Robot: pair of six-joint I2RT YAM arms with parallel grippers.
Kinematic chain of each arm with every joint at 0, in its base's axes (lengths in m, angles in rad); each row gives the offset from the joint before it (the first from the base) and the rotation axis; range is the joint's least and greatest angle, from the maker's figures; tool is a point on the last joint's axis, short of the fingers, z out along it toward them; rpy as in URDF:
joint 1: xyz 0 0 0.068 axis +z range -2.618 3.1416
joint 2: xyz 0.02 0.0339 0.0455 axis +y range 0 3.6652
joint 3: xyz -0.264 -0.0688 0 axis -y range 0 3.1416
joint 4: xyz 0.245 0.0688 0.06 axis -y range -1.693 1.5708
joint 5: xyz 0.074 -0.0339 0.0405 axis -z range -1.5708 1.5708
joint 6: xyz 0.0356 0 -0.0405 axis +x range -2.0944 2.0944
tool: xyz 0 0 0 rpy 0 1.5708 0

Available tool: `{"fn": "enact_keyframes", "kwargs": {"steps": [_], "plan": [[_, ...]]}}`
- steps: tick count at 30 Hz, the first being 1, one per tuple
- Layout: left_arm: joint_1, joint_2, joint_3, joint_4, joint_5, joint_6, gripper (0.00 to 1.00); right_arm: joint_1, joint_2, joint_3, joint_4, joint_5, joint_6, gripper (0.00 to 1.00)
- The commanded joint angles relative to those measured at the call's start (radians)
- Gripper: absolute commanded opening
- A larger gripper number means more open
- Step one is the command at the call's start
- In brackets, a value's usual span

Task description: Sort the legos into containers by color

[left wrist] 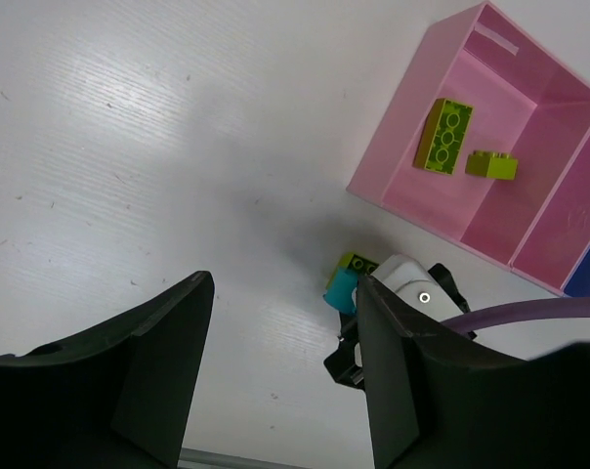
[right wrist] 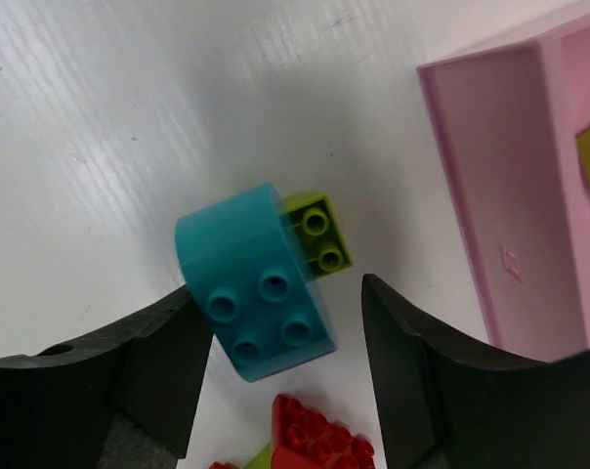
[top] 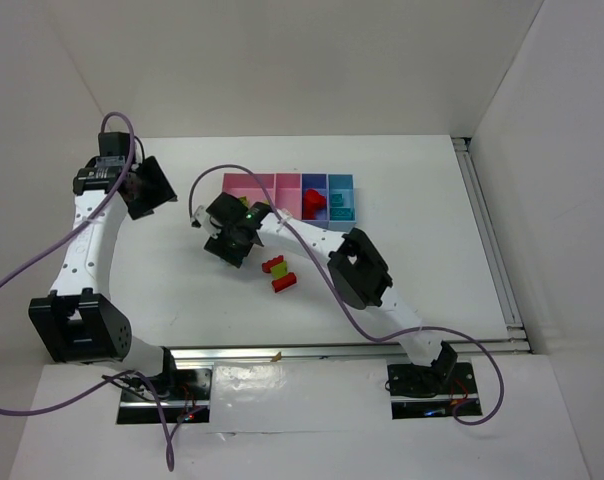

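- Just off the near left corner of the containers (top: 272, 176), on the bench (top: 162, 270), the teal lego (right wrist: 256, 293) lay squarely between the fingers of the right end effector (right wrist: 280, 288).
- Those fingers stood spread. One sat right at the brick's edge and the other showed a sliver of bench beside it, so there was no pinch yet.
- By my reading, the step in hand was the grab on this teal piece.
- A yellow-green lego (right wrist: 316, 234) was touching the teal one's far side. Whether the two were snapped together could not be told.
- The next move called for a square squeeze and a clean lift. Then came a carry along the whole row to the light blue bin at its right end, where a teal brick (top: 339, 205) already lay.
- If the yellow-green one rode along, it would need shedding. Its kin, two yellow-green bricks (left wrist: 443, 137), sat in the leftmost pink bin.
- It was tight on one side: the pink bin wall stood just beside one finger, so little sideways slack there.
- The red legos (right wrist: 310, 435) lay near the fingertips on the near side, easy to nudge on the way up.
- The other side was bare bench with plenty of room.
- The left end effector (left wrist: 283, 288) hung spread and empty near the far left of the bench, well apart from the carry path.
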Motion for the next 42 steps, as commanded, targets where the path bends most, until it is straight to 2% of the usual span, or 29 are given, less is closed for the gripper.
{"fn": "enact_keyframes", "kwargs": {"steps": [1,9,10,11,14,18,22,24,26,29,30,31,32,35,37,39,40,42], "plan": [[0.007,0.001,-0.007,0.026,0.022,0.025,0.71,0.004,-0.009,0.027,0.017,-0.015,0.005,0.63],[0.007,0.001,-0.025,0.036,0.041,0.025,0.71,0.024,-0.055,0.007,0.027,0.004,0.025,0.49],[0.007,0.001,-0.025,0.036,0.041,0.025,0.71,0.024,-0.064,-0.002,0.037,0.004,0.034,0.44],[0.007,0.01,-0.025,0.036,0.041,0.025,0.71,0.024,-0.064,-0.002,0.037,0.013,0.034,0.33],[0.016,0.01,-0.012,0.036,0.041,0.036,0.71,0.033,-0.088,0.007,0.037,0.022,0.052,0.2],[0.025,0.019,0.062,-0.01,-0.005,0.063,0.72,0.033,-0.179,-0.025,0.028,0.013,0.112,0.18],[0.025,0.064,0.083,-0.02,0.1,0.076,0.72,-0.036,-0.369,-0.194,0.076,-0.158,0.212,0.18],[0.035,0.107,0.134,-0.087,0.134,0.106,0.72,-0.108,-0.505,-0.259,0.109,-0.237,0.258,0.18],[0.035,0.107,0.176,-0.106,0.201,0.142,0.72,-0.162,-0.634,-0.355,0.134,-0.334,0.325,0.18],[0.035,0.058,0.105,-0.015,0.494,0.166,0.78,-0.286,-0.76,-0.451,0.155,-0.504,0.396,0.18],[0.025,0.046,0.076,0.071,0.587,0.166,0.8,-0.358,-0.783,-0.471,0.171,-0.557,0.413,0.18],[0.025,0.033,0.021,0.115,0.789,0.177,0.81,-0.393,-0.803,-0.491,0.183,-0.614,0.448,0.18],[0.009,0.017,-0.01,0.167,0.889,0.177,0.82,-0.428,-0.823,-0.538,0.2,-0.724,0.47,0.18],[-0.089,-0.011,-0.105,0.391,1.112,0.121,0.83,-0.534,-0.903,-0.655,0.347,-0.905,0.593,0.18],[-0.137,-0.02,-0.114,0.454,1.156,0.11,0.85,-0.59,-0.954,-0.716,0.512,-0.978,0.675,0.18],[-0.181,0.002,-0.129,0.578,1.228,0.01,0.85,-0.608,-0.975,-0.788,0.611,-1.061,0.787,0.18],[-0.195,0.021,-0.157,0.647,1.245,-0.106,0.85,-0.617,-0.975,-0.804,0.676,-1.079,0.83,0.18],[-0.235,0.036,-0.157,0.732,1.205,-0.15,0.84,-0.617,-0.975,-0.813,0.691,-1.089,0.839,0.18]]}}
